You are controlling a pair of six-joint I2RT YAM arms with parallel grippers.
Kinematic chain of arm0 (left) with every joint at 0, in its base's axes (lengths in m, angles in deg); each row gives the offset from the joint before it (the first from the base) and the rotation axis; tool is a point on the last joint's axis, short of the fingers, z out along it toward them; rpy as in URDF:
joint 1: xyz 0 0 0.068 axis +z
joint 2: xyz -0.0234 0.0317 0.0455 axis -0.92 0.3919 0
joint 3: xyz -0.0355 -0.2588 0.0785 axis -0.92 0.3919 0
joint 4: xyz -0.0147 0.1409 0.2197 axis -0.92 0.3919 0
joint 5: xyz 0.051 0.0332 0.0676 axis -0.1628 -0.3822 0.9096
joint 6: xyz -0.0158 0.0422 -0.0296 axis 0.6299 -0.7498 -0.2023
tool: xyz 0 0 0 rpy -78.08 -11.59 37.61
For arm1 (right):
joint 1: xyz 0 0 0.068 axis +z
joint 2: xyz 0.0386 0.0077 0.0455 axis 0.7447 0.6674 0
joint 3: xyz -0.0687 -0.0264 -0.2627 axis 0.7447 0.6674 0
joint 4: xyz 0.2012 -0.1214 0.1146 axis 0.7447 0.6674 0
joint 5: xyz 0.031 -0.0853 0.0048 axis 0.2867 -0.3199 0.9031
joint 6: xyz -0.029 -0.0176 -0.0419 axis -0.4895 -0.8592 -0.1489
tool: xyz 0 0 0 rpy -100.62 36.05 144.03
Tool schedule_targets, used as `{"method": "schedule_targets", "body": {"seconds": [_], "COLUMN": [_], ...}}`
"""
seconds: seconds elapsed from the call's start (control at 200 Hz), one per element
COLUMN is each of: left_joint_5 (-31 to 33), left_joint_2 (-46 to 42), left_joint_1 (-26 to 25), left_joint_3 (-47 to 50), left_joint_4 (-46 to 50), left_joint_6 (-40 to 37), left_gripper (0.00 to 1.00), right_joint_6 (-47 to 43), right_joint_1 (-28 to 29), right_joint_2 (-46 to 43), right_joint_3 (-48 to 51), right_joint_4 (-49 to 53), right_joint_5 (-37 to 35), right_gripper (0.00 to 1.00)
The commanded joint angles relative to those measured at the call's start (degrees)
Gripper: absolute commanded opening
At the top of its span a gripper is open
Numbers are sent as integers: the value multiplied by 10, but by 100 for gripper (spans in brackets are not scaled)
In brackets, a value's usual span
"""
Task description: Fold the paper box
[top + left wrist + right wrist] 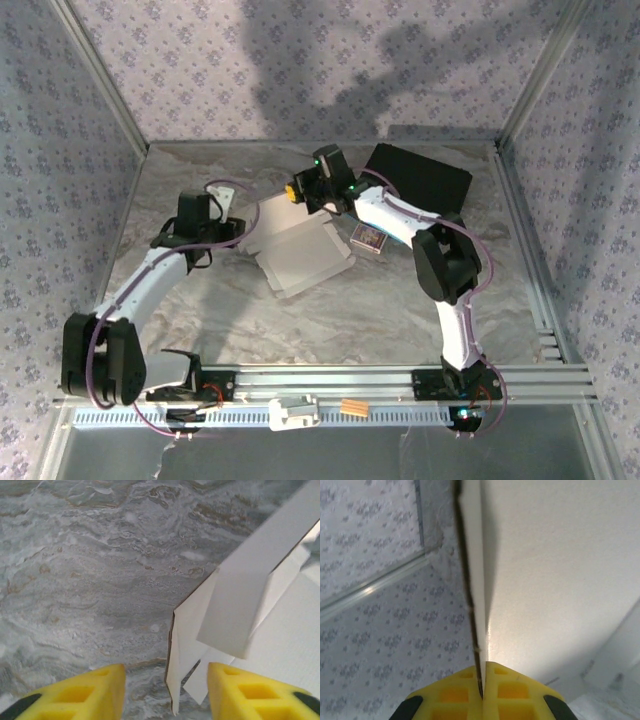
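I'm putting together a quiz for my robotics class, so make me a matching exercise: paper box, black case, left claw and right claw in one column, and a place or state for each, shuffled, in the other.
Column one:
1. paper box
2. black case
3. left claw
4. right claw

Column two:
A. open, fingers apart
B. lying at the far right of the table
C. shut on a white cardboard panel
D. white, partly folded, mid-table

Pairs: 1-D, 2-B, 3-A, 4-C
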State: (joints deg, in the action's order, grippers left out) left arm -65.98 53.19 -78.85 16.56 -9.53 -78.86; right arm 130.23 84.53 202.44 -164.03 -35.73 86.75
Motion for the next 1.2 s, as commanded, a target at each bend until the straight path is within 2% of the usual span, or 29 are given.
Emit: {"method": "schedule_targets", "body": {"seconds": [0.0,0.075,0.155,0.22,0.27,0.32,0.395,0.44,0.495,0.615,0.7,0.775,0.909,1.199], "left_joint_5": [-1,3,37,-1,-10,-17,-83,-95,-102,-134,-172,-206,-229,-248], "left_joint_2": [-75,-117,-153,-179,-193,-193,-168,-152,-137,-75,-8,54,120,201], "left_joint_1": [5,5,17,47,69,105,174,183,183,202,204,204,199,146], "left_joint_3": [-1,13,23,44,54,54,67,77,96,157,189,176,190,206], "left_joint_4": [23,37,86,89,103,133,146,131,89,-39,-180,-246,-386,-508], "left_joint_6": [123,218,339,413,464,504,564,591,622,689,731,746,790,853], "left_gripper": [59,65,75,76,72,64,48,44,35,30,31,34,36,34], "right_joint_6": [71,99,123,134,136,135,137,139,141,148,152,154,164,185], "right_joint_1": [29,45,52,53,51,48,44,41,38,35,33,31,26,11], "right_joint_2": [-31,-33,-26,-25,-28,-35,-49,-55,-59,-62,-68,-75,-78,-74], "right_joint_3": [34,43,39,29,21,12,8,9,10,11,20,27,37,37], "right_joint_4": [-57,-66,-68,-56,-47,-29,-13,-12,-11,-10,-12,-11,-18,-26], "right_joint_5": [-87,-129,-148,-153,-156,-158,-161,-159,-157,-147,-147,-148,-148,-149], "right_gripper": [0,0,0,0,0,0,0,0,0,0,0,0,0,0]}}
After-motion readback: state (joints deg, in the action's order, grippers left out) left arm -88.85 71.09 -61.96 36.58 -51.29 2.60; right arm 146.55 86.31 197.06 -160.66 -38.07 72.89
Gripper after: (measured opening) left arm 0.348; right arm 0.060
